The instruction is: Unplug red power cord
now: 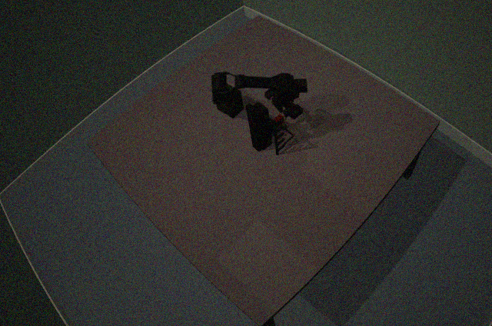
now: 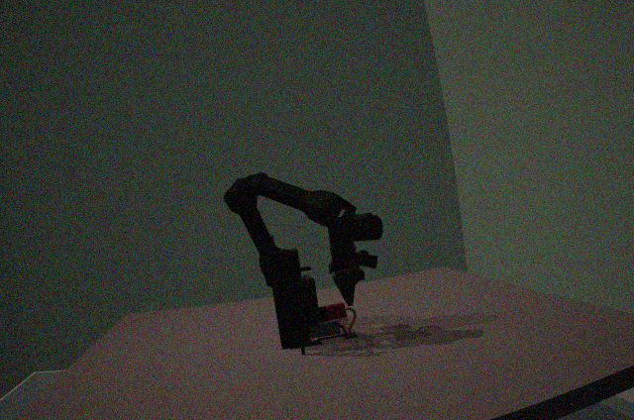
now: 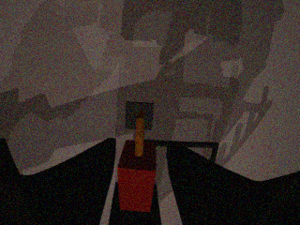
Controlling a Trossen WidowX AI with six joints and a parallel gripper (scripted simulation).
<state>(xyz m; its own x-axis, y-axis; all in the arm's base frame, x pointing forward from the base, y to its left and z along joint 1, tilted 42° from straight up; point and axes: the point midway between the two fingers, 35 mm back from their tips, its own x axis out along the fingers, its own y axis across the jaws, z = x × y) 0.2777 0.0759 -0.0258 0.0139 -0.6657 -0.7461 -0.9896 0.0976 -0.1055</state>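
Observation:
The red plug [image 1: 278, 118] [image 2: 335, 310] [image 3: 136, 188] lies level a little above the table; its left end meets dark shapes in the exterior view. The orange cord [image 2: 353, 320] [image 3: 140, 136] leaves its outer end and bends down to a small dark block [image 3: 139, 122]. My gripper [image 2: 350, 304] [image 3: 142, 146] is open. In the wrist view its dark fingers stand on either side of the plug, with light gaps between them and it. The power strip does not stand out from the dark shapes, and whether the plug's prongs are in it cannot be told.
A tall black box [image 1: 258, 128] [image 2: 295, 307] stands close beside the plug. A black slatted rack [image 1: 277, 144] adjoins it, and a thin black frame [image 3: 187, 143] runs right of the plug. The arm's shadow falls on the table [image 1: 254, 211] [image 2: 204, 364]. The light is dim and grainy.

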